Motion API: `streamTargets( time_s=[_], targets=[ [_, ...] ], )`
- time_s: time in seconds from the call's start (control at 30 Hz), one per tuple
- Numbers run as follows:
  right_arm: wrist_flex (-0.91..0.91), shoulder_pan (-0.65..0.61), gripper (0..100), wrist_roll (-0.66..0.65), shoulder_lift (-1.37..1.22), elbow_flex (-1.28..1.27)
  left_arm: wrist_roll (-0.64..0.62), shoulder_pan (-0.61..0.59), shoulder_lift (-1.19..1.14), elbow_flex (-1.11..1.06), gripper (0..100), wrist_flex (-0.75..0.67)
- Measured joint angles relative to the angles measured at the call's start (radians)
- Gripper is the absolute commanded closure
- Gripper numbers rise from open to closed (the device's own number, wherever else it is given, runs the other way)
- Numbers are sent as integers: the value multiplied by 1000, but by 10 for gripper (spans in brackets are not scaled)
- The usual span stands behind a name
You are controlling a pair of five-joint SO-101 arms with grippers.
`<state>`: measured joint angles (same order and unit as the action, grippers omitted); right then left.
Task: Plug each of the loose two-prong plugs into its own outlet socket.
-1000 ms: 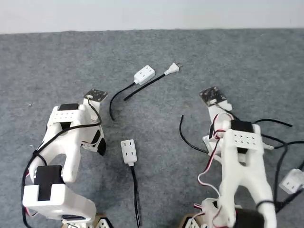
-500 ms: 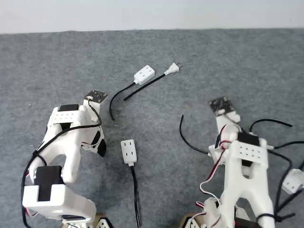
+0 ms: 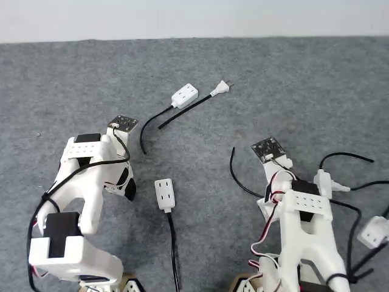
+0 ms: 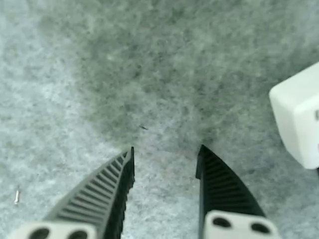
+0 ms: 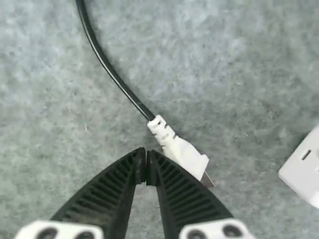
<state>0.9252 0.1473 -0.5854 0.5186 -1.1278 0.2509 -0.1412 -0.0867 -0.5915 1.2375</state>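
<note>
Right gripper (image 5: 145, 160), fingers together and empty, set just beside the near-right white plug (image 5: 182, 155), likely lining up a grasp; left gripper (image 4: 164, 159), fingers apart, beside an outlet socket (image 4: 299, 119).

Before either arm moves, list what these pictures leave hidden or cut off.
Left wrist view: the frame edge cuts the white socket block, slots mostly lost.
Right wrist view: the right gripper covers part of the prongs of the plug.
High view: the cord of the middle socket leaves the bottom edge.
</note>
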Motion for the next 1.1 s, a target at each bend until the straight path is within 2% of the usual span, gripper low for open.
streamTargets(
  time_s=[0.17, 0.43, 0.6, 0.67, 0.8, 1.1],
  targets=[
    [8, -2, 988, 0, 32, 0, 0, 0, 0, 0, 804, 0],
    [169, 12, 980, -2, 224, 49, 0, 0, 0, 0, 804, 0],
    [180, 86, 842, -58, 264, 49, 0, 0, 0, 0, 804, 0],
    [176, 91, 831, -81, 264, 49, 0, 0, 0, 0, 804, -6],
    [109, 87, 852, -101, 206, 48, 0, 0, 0, 0, 804, -12],
    [5, -8, 854, -149, -77, 51, 0, 0, 0, -2, 804, -14]
  ],
)
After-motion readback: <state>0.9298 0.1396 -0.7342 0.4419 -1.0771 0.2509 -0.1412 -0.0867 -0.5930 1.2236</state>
